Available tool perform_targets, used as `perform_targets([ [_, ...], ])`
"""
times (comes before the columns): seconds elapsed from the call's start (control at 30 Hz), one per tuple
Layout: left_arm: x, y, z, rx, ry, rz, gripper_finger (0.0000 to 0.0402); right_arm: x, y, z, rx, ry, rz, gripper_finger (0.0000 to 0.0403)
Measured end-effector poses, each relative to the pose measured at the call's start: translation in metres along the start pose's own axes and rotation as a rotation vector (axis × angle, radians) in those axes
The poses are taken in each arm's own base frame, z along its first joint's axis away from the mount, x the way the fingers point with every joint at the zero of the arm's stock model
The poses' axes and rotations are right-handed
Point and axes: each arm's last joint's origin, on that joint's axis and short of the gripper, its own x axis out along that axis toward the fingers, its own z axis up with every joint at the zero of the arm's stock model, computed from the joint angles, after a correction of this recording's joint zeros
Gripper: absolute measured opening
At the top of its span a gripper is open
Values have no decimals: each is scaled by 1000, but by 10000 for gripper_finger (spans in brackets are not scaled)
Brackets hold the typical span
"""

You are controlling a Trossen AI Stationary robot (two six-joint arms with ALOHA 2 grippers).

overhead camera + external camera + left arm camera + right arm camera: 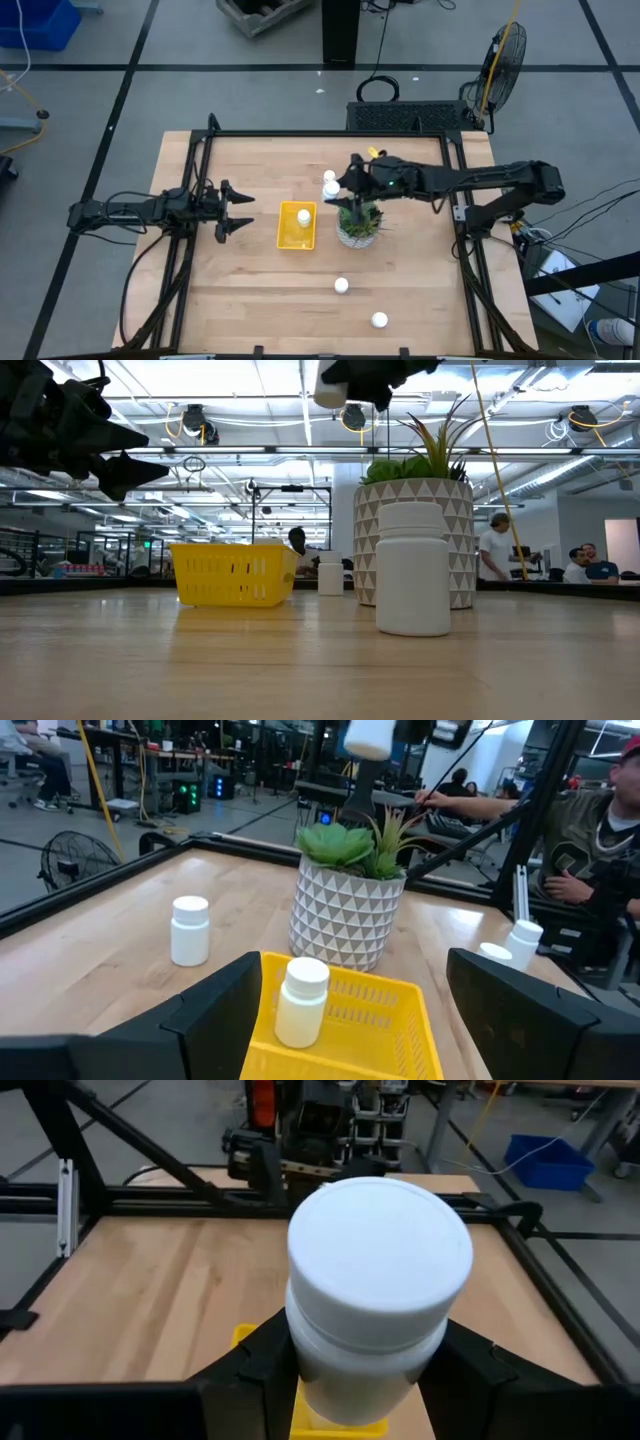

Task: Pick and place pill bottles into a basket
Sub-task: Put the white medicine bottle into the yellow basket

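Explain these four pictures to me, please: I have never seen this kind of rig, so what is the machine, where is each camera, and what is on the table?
Two dark robot arms work at a wooden table. One picture looks straight down from above, one looks level across the tabletop, and two come from cameras on the arms' wrists.

The right gripper is raised above the table and is shut on a pill bottle, a small white bottle with a white cap. The left gripper hovers open beside the basket, a shallow yellow tray that already holds one bottle.

Three more bottles stand on the wood: one behind the potted plant and two, and, nearer the front edge. People show in the room beyond.
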Motion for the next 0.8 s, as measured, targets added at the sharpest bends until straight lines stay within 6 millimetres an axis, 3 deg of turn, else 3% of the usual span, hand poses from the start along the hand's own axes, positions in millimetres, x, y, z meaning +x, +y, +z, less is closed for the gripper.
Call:
perform_targets([
  [0.2,1,0,4,-9,16,15,324,22,4,-9,34,2,88,153],
  [0.47,10,-10,56,70,92,33,324,30,6,-15,43,21,108,154],
  [0.8,70,-21,104,140,289,-4,324,37,14,-19,31,31,130,155],
])
